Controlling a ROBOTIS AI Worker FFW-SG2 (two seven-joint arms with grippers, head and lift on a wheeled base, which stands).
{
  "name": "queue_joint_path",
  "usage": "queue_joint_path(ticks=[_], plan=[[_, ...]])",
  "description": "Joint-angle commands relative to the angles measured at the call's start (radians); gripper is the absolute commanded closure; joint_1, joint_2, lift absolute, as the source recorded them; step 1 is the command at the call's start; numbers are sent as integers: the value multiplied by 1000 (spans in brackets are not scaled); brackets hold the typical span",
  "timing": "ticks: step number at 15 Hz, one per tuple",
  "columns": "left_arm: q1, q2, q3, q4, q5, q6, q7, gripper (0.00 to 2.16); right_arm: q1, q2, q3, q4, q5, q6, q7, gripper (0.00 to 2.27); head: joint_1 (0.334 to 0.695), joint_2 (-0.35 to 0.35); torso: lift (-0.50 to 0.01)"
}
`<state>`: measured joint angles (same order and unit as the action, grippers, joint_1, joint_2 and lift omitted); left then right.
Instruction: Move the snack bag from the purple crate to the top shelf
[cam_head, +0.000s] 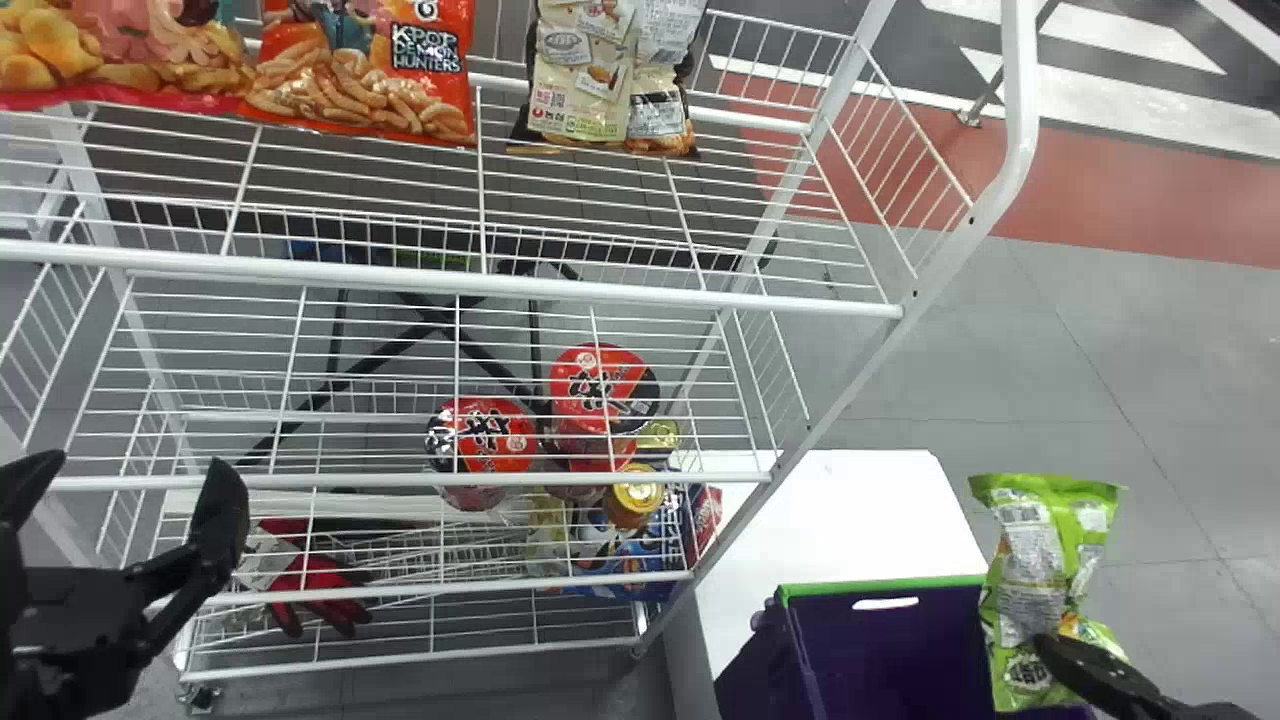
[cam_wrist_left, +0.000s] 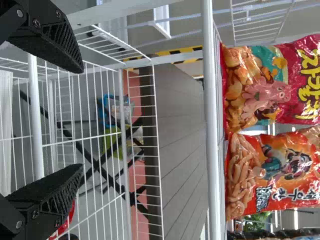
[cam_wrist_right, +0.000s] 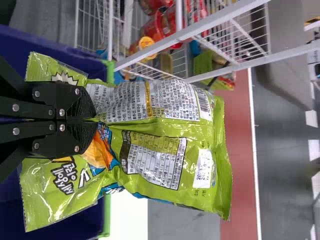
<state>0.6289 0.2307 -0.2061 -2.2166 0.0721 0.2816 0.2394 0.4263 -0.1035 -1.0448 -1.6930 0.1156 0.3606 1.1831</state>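
Note:
In the head view my right gripper (cam_head: 1075, 665) is at the lower right, holding the green snack bag (cam_head: 1030, 560) upright beside and above the purple crate (cam_head: 880, 650). The right wrist view has that gripper (cam_wrist_right: 92, 120) shut on the pinched lower part of the snack bag (cam_wrist_right: 170, 150), with the crate (cam_wrist_right: 107, 220) behind. My left gripper (cam_head: 120, 530) stands open at the head view's left, in front of the rack; in the left wrist view the left gripper (cam_wrist_left: 80, 120) has nothing between its fingers. The top shelf (cam_head: 560, 290) carries other snack bags.
Red and orange snack bags (cam_head: 370, 70) and a pale snack bag (cam_head: 585, 80) stand on the top shelf. Red cup noodles (cam_head: 600, 385) sit lower in the rack. A slanted white post (cam_head: 860, 370) edges the rack's right side, near a white table (cam_head: 850, 510).

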Motion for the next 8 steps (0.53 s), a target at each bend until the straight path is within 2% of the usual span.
queue_joint_path(ticks=[1,8], plan=[[-3,-1,4,-2,3,3,0,161,0,24,-23,-77,-16,41,12,1980,695,-350,-186],[-20,-1,5,-3,5,43,-2,161,-8,31,-29,-111,-19,90,21,1980,695,-350,-158]])
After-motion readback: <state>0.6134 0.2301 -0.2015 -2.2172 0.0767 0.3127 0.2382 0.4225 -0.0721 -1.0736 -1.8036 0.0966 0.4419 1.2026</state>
